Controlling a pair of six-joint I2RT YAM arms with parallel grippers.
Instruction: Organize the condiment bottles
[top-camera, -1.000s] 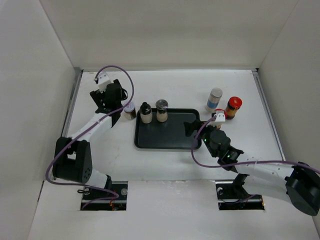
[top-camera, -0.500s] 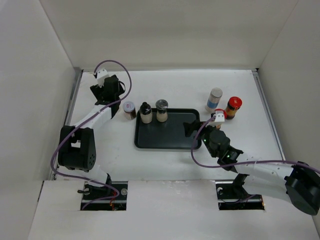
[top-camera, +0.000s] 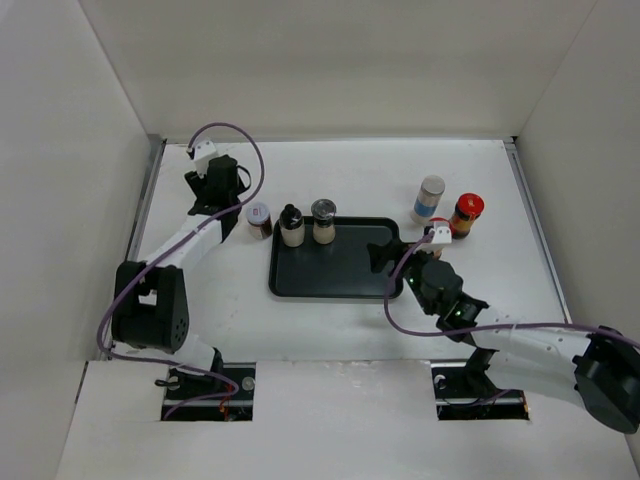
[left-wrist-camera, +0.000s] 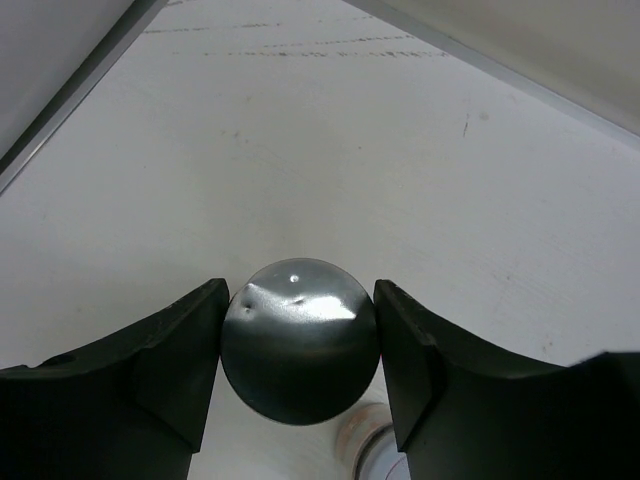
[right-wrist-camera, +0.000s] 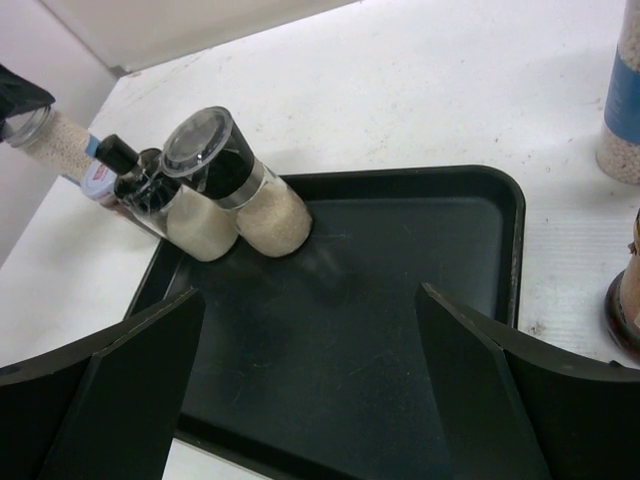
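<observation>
My left gripper (left-wrist-camera: 298, 345) is shut on the round silver cap of a condiment bottle (left-wrist-camera: 298, 335), its fingers tight on both sides. That bottle, filled with pale grains, shows at the far left in the right wrist view (right-wrist-camera: 48, 135). From above, the left gripper (top-camera: 236, 208) hides it. A white-lidded jar (top-camera: 259, 218) stands just beside it, left of the black tray (top-camera: 335, 280). A black-capped jar (top-camera: 291, 225) and a dark-lidded pale jar (top-camera: 323, 221) stand in the tray's back left. My right gripper (right-wrist-camera: 310, 300) hangs open over the tray's right half.
A blue-labelled jar (top-camera: 429, 198) and a red-capped brown jar (top-camera: 466, 214) stand right of the tray. Another red cap (top-camera: 437, 226) peeks out behind my right wrist. White walls close in the table on three sides, with a metal strip (top-camera: 148, 200) along the left edge.
The left gripper's fingers have closed onto the silver-capped bottle, and its wrist shifted slightly toward the back left. The right arm has stayed still.
</observation>
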